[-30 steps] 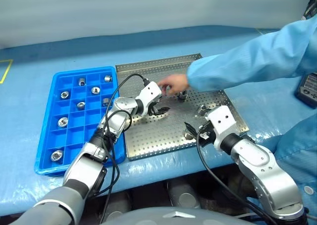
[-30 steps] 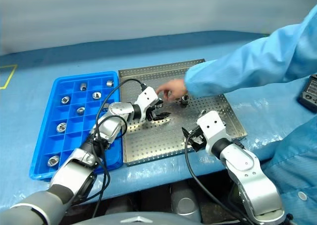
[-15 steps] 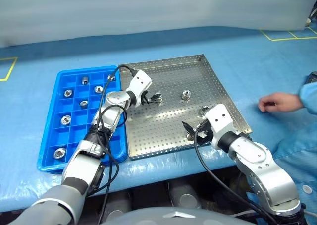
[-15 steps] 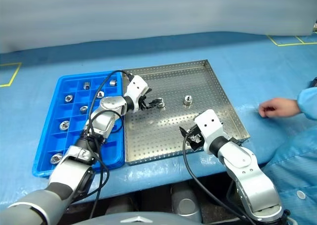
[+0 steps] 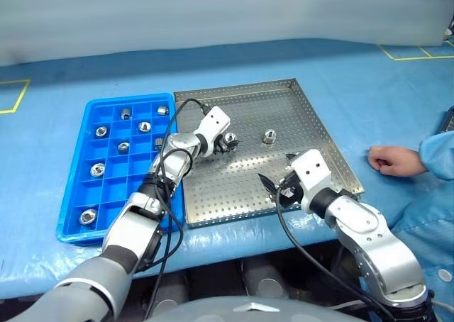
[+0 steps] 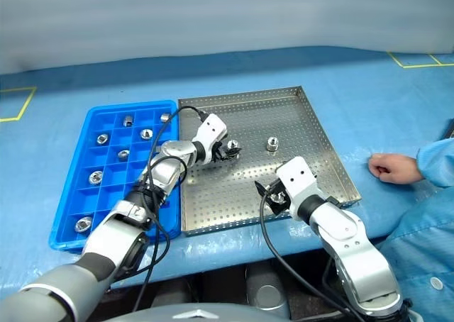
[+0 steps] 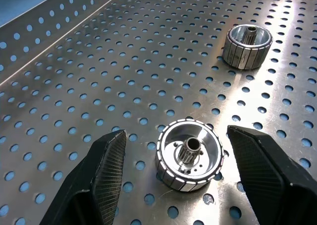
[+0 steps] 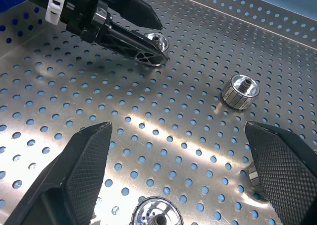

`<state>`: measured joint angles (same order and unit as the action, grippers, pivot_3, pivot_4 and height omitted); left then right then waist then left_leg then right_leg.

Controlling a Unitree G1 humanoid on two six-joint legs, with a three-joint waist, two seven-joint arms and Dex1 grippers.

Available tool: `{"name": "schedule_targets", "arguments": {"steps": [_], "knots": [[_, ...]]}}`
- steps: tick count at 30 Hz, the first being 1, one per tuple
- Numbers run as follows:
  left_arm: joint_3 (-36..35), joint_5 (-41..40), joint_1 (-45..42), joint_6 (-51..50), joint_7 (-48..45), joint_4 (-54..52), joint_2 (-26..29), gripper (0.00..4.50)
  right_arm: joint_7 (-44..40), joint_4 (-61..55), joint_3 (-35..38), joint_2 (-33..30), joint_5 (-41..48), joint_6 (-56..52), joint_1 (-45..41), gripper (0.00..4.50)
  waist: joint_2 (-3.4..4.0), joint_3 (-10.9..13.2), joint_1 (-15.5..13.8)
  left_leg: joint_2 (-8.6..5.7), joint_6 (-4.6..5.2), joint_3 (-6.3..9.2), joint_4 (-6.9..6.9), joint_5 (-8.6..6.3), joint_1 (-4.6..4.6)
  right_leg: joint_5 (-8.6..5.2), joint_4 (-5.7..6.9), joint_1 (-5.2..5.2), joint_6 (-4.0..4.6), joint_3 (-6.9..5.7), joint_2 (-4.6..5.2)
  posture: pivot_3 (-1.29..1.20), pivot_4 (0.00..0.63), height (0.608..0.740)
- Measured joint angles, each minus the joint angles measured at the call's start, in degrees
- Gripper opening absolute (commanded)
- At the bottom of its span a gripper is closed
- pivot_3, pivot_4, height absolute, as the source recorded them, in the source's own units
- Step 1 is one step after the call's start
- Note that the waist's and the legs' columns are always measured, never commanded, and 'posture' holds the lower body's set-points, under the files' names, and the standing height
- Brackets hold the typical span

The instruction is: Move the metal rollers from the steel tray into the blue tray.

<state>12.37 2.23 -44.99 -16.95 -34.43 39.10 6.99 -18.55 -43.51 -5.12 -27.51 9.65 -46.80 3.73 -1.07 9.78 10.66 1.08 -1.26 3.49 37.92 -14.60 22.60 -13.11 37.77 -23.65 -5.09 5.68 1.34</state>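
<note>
You see a square steel tray (image 5: 312, 123) with a shiny floor full of small round holes and a low rim, lying on a desk (image 5: 369, 81) covered in blue sheeting, with a bright blue plastic tray (image 5: 74, 198) of square compartments touching its side. Eight ribbed silver rollers already sit in separate compartments, one of them (image 5: 89, 216) near the front corner. Your left gripper (image 5: 228, 142) has its black textured fingers (image 7: 104, 173) spread on either side of one roller (image 7: 189, 153) on the steel floor, not touching it; a second roller (image 5: 269, 135) stands apart further along. Your right gripper (image 5: 273, 189) hangs above the tray's near part with fingers (image 8: 81, 170) spread wide, holding nothing. Compared with a second ago, a person's sleeve and hand have left the tray, and the hand (image 5: 389, 159) now rests on the desk beside it; your left gripper has come forward to the roller. The left wrist view shows the roller's dark hollow hub and striped rim; the right wrist view adds two more rollers close under the right gripper, one (image 8: 154, 214) between its fingers.
</note>
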Motion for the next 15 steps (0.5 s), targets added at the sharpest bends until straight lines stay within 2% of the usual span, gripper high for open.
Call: {"name": "schedule_targets", "arguments": {"steps": [3, 4, 6, 10, 15], "knots": [[0.16, 0.96, -0.57, 0.0, 0.57, 2.36, -0.01, 3.53, 0.11, -0.04, 0.0, 0.02, -0.08, 0.0, 0.07, 4.5, 0.0, 0.0, 0.24, 0.0, 0.0, 0.0, 0.0, 0.0, 0.0, 0.0, 0.0, 0.0, 0.0, 0.0, 0.0, -0.24, 0.15, 0.74], [0.18, 1.2, -0.87, 0.05, 0.58, 2.95, -0.05, 3.37, 0.14, -0.04, 0.0, 0.02, -0.1, 0.0, 0.08, 4.5, 0.0, 0.0, 0.27, 0.0, 0.0, 0.01, 0.0, 0.0, 0.0, 0.0, 0.0, 0.01, 0.0, 0.0, 0.0, -0.24, 0.15, 0.74], [0.16, 1.26, -1.27, 0.07, 0.64, 3.55, -0.35, 3.01, 0.16, -0.04, 0.0, 0.12, -0.13, 0.0, 0.08, 4.5, 0.0, 0.0, 0.28, 0.0, 0.0, 0.0, 0.02, 0.0, 0.0, 0.01, 0.0, 0.02, -0.01, 0.0, 0.01, -0.24, 0.15, 0.74], [-0.24, 1.21, -1.39, 0.14, 0.69, 3.79, -0.5, 1.73, 0.17, -0.05, 0.0, 0.24, -0.21, 0.0, 0.11, 4.5, 0.0, 0.0, 0.36, 0.0, 0.0, 0.0, 0.02, 0.0, -0.01, 0.02, 0.0, 0.02, -0.03, 0.0, 0.01, -0.24, 0.15, 0.74], [-0.3, 1.21, -1.36, 0.14, 0.22, 3.77, -0.86, 1.67, 0.17, -0.04, -0.24, 0.35, -0.32, 0.03, 0.11, 4.5, 0.0, 0.0, 0.33, 0.0, 0.0, 0.01, 0.0, 0.0, 0.01, 0.01, -0.01, 0.01, -0.03, 0.0, 0.0, -0.23, 0.15, 0.74]]}}
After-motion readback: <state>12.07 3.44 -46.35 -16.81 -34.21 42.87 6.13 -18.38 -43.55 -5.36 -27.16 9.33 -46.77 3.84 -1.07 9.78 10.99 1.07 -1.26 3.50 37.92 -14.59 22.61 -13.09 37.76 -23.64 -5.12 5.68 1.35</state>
